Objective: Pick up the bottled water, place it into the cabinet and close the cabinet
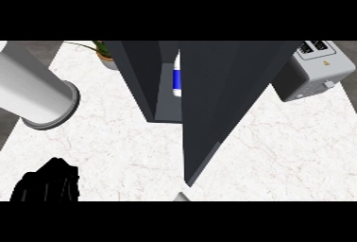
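An object (35,85) comes in from the upper left side, a fat grey cylinder angled down toward the middle, ending in a flared ring at the lower end. It sits over the left edge of the counter.

The left hand (47,184) is down in the lower left corner, all black, over the counter's near left edge. Fingers look bunched and curled in on themselves, knuckles up, nothing visibly in them as far as I can tell. It's pretty much a dark lump, so finer detail of the thumb is lost.

Right hand isn't showing; there's only a tiny grey sliver (182,197) at the bottom edge near the middle, can't say what part that is.
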